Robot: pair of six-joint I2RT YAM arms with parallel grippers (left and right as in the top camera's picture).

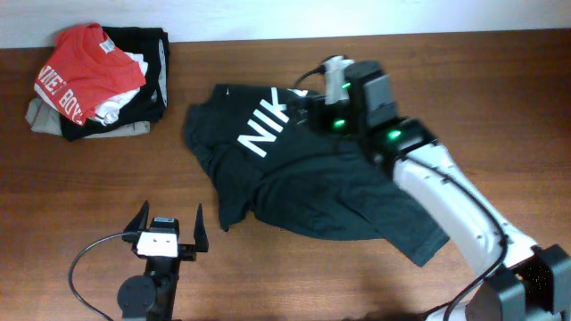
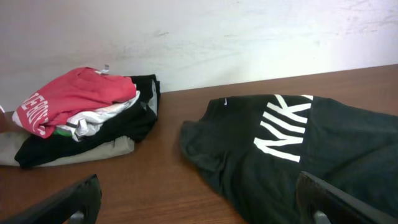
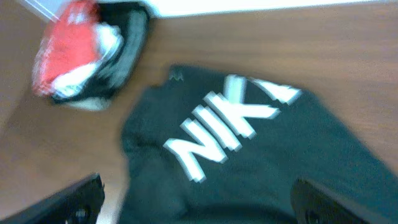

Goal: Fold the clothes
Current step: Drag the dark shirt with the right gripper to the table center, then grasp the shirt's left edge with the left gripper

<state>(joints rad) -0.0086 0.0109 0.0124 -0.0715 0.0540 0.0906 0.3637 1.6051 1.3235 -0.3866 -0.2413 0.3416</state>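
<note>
The dark navy-teal T-shirt (image 1: 312, 187) lies crumpled in the middle of the table, its white lettering (image 1: 263, 129) facing up. It also shows in the left wrist view (image 2: 323, 155) and, blurred, in the right wrist view (image 3: 280, 162). My right gripper (image 1: 308, 105) hovers over the shirt's far part beside the lettering; in its wrist view (image 3: 198, 182) the fingers are wide apart and hold nothing. My left gripper (image 1: 169, 221) is open and empty above bare table, in front of and to the left of the shirt; its wrist view (image 2: 198, 180) shows the shirt's edge by the right finger.
A pile of other clothes (image 1: 94, 85) sits at the table's far left corner: a red shirt with white letters (image 2: 68, 99) on top of a black garment (image 2: 140, 115) and light pieces. The white wall (image 2: 199, 37) runs along the far edge.
</note>
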